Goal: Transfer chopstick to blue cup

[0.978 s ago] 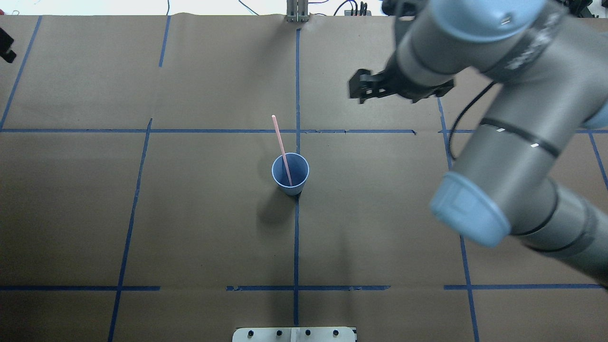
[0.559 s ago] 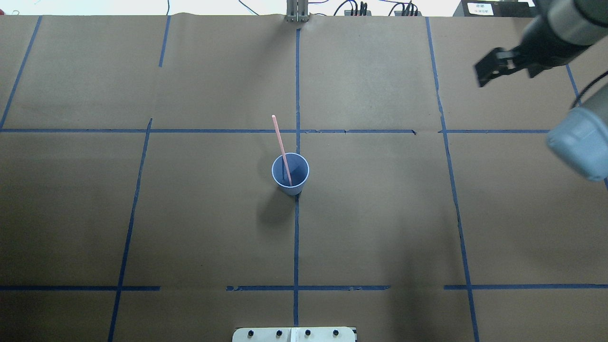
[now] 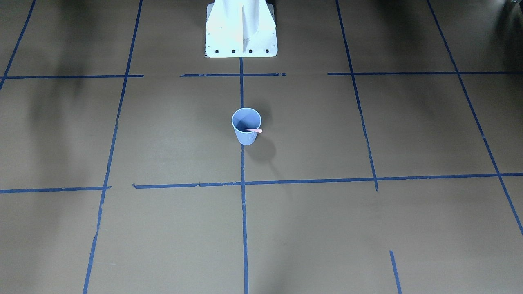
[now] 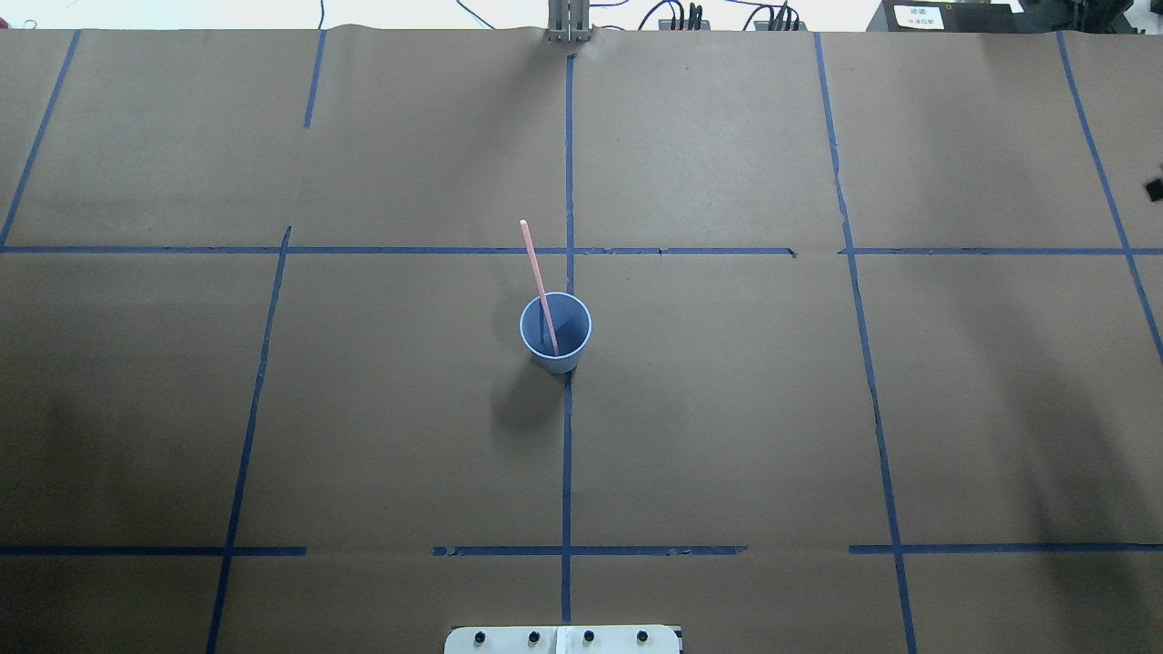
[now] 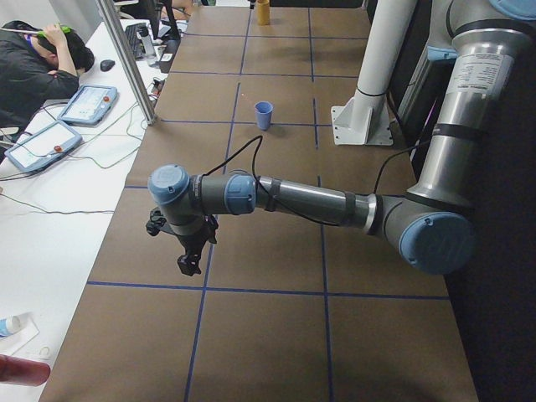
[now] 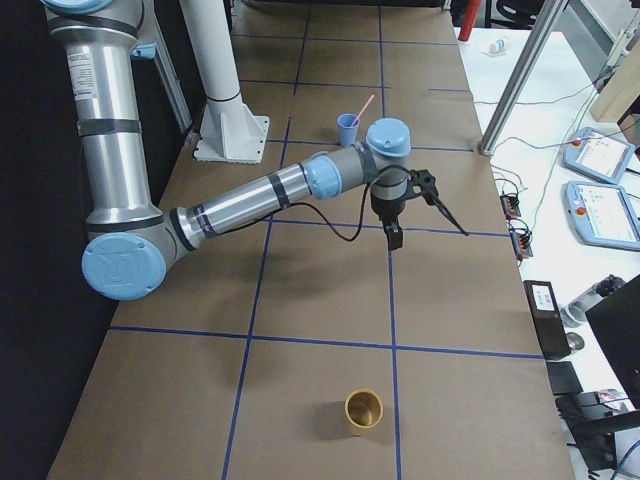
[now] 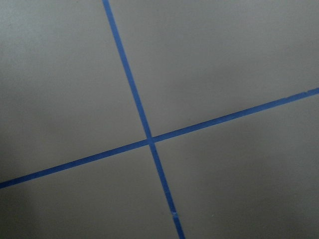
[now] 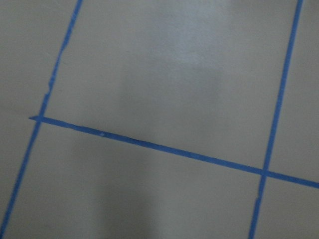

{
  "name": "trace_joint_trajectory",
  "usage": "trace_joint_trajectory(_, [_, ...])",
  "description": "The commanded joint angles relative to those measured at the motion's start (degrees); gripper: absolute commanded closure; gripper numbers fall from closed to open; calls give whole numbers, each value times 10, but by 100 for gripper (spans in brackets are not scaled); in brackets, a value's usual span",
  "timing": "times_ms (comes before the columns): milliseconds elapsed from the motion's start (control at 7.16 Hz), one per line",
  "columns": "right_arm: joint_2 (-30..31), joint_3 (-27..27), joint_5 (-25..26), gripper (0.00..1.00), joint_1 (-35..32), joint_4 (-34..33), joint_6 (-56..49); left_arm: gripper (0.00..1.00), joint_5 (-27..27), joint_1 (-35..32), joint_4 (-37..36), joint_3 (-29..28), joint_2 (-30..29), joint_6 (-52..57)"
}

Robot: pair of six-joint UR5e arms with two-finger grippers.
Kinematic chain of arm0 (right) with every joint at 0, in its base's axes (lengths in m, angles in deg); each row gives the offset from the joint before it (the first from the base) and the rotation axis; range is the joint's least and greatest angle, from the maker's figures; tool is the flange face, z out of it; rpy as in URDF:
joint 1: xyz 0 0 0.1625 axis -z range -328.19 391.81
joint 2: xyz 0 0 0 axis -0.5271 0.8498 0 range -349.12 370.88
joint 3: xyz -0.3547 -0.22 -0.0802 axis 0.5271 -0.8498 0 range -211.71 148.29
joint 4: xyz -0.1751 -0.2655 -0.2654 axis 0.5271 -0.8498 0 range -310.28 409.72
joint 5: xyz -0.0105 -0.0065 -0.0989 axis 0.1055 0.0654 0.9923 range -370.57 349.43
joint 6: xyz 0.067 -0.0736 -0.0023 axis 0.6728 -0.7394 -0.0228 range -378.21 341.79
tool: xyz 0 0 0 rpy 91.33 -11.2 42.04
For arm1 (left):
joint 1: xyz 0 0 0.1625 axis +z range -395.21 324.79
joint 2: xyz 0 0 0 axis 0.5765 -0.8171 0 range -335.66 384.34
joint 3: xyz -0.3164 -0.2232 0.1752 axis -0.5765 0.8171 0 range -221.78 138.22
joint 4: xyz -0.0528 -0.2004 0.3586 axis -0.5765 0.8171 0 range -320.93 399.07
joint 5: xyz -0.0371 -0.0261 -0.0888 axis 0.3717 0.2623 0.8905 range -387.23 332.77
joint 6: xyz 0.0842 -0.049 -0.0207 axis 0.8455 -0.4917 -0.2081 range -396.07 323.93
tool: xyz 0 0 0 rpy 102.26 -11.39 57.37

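The right arm has swung clear of the overhead view. A second ago it filled the upper right, and now only a dark speck [image 4: 1154,189] shows at the edge, at about 2 o'clock from the cup. The cup and chopstick have not shifted.

On the left, the left gripper [image 5: 188,266] hangs over the brown paper near the table's end. It appears only in the exterior left view, and its fingers are wide apart. Its wrist camera shows nothing but two blue tape lines [image 7: 149,140] crossing.

At the centre, the blue cup [image 4: 555,332] stands upright on the middle tape line, at 12 o'clock from the white base plate [image 4: 563,639]. The pink chopstick [image 4: 538,272] rests inside it. Its lower end is down in the cup, and its shaft leans on the rim and sticks out toward 11 o'clock in the overhead view. In the front-facing view just a short pink tip [image 3: 255,130] shows over the rim. No gripper is near it.

On the right, the right gripper [image 6: 425,235] points down over the paper, well apart from the cup. The exterior right view alone shows it properly, and again its fingers are wide apart. A yellow cup [image 6: 363,410] stands upright toward that end of the table.
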Motion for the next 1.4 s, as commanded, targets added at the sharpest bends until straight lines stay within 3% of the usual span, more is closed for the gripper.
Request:
trace_joint_trajectory(0, [42,-59,-5,0,-36,10,-63,0,7,-4,20,-4,20,6])
trace_joint_trajectory(279, [56,-99,-12,0,-50,9,-65,0,6,-4,23,-5,23,4])
trace_joint_trajectory(699, [66,-91,-59,0,-92,9,-58,0,5,-4,16,-19,25,-1])
trace_joint_trajectory(1257, [67,-93,-74,0,-99,9,-55,0,6,-4,23,-17,43,-15])
